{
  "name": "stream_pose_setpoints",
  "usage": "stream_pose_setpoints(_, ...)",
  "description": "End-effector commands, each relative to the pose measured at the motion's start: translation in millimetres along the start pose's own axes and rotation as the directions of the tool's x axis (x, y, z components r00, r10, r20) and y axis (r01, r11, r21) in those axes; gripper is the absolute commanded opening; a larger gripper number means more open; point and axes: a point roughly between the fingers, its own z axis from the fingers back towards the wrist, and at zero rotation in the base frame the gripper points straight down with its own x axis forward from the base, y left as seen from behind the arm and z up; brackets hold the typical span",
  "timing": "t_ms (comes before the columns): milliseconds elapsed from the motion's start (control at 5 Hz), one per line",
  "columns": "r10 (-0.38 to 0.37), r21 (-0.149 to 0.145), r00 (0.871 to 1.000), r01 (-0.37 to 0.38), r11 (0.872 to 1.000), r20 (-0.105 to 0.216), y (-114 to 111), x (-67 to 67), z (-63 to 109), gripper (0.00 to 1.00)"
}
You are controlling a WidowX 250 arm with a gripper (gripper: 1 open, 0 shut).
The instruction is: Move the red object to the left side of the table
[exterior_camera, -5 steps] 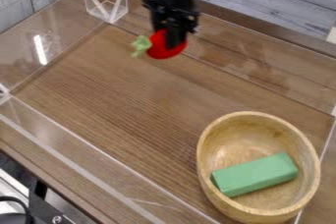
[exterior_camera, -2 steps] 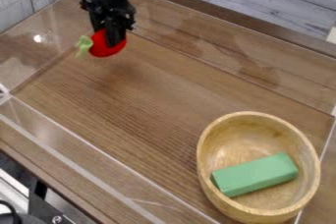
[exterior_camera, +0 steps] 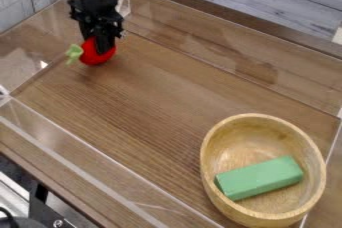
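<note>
Red toy fruit [exterior_camera: 96, 52] pinched in dark fingers [exterior_camera: 96, 38], left side of wood-grain tabletop [exterior_camera: 167, 92], whitish plank surface [exterior_camera: 267, 2] behind

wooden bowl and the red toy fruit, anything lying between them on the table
Nothing lies between the round wooden bowl and the red toy fruit; the camera view shows only bare wood-grain tabletop along that stretch.

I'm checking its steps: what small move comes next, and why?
Probably ease the gripper straight down slightly, then release: it holds the red toy fruit over the table's left side, though whether the fruit already touches wood is unclear.
</note>
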Motion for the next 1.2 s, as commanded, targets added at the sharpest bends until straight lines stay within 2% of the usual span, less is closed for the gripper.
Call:
stream_pose_setpoints(0, 0.012, 0.004, 0.999, -0.012, 1.000, 0.033, 14.6, 5.8, 10.4, 0.00)
stream_pose_setpoints(400, 0.037, -0.066, 0.999, -0.038, 0.997, -0.009, 18.3, 3.8, -3.6, 0.00)
stream_pose_setpoints(1000, 0.059, -0.135, 0.995, -0.070, 0.988, -0.085, 16.7, -1.5, -21.9, 0.00)
